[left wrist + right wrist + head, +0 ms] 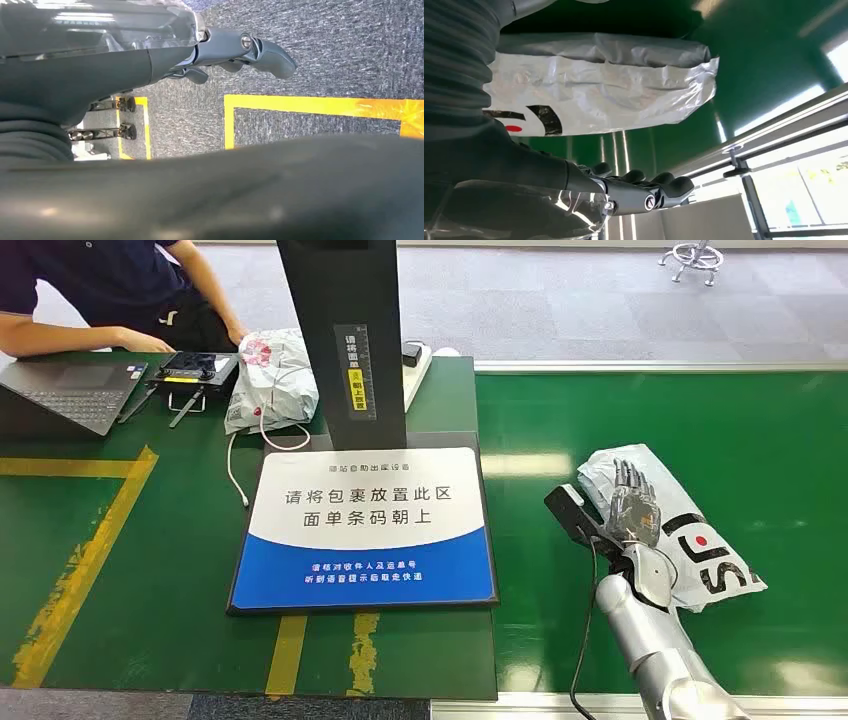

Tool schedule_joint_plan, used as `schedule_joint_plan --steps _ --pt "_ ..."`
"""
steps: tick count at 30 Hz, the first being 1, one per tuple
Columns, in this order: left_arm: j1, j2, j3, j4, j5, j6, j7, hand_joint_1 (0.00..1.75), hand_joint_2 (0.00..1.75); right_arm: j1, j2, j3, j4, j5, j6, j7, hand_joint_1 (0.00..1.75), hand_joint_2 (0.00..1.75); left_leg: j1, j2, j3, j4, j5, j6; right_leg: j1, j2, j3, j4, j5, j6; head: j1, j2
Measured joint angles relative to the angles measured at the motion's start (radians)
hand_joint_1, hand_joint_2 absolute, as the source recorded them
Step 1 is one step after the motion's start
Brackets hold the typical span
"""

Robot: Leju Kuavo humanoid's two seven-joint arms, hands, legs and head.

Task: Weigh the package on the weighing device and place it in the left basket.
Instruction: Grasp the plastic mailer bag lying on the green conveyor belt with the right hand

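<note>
Right arm, silver, entering at the near edge of the green bench [780, 440]; a black cable runs alongside its forearm. Right hand [632, 508]: fingers extended and apart, lying over the near-left part of the package [700, 540], nothing grasped; in the right wrist view the dark fingers [664, 186] stretch straight out beside the bag, not curled round it. Package: grey-white plastic mailer bag with black lettering and a small red mark, crumpled, lying flat on the green surface to the right of the weighing device [365, 530], well apart from it. Weighing device: flat platform with a white-and-blue label of printed characters, nothing on it, carrying a dark upright column [345, 330] at its far edge. White cable [235, 475] trailing across the bench to the left of the platform. Second mailer bag [268, 380], white with red print, lying left of the column. Small black device [195, 367] and open laptop [70, 390] at the far left. Person [110, 290] in a dark top seated behind the laptop, forearm resting on the bench. Left hand [240, 50]: hanging above grey carpet with yellow floor tape [310, 105], fingers loosely curled, holding nothing.
</note>
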Motion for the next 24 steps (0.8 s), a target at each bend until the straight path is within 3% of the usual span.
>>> schedule_joint_plan --steps 14,24 --pt "0.000 0.000 0.013 0.000 -0.016 -0.004 0.001 0.00 0.00 -0.018 -0.024 -0.012 0.051 0.108 0.024 0.148 0.00 1.75 0.000 0.000 0.000 0.000 0.000 0.000 0.000 0.000 0.000 0.000 0.000 0.000 0.000 0.000" --pt "0.000 0.000 0.013 0.000 -0.031 -0.015 0.001 0.00 0.00 -0.010 -0.047 -0.027 0.069 0.166 0.106 0.240 0.00 1.75 0.000 0.000 0.000 0.000 0.000 0.000 0.000 0.000 0.000 0.000 0.000 0.000 0.000 0.000"
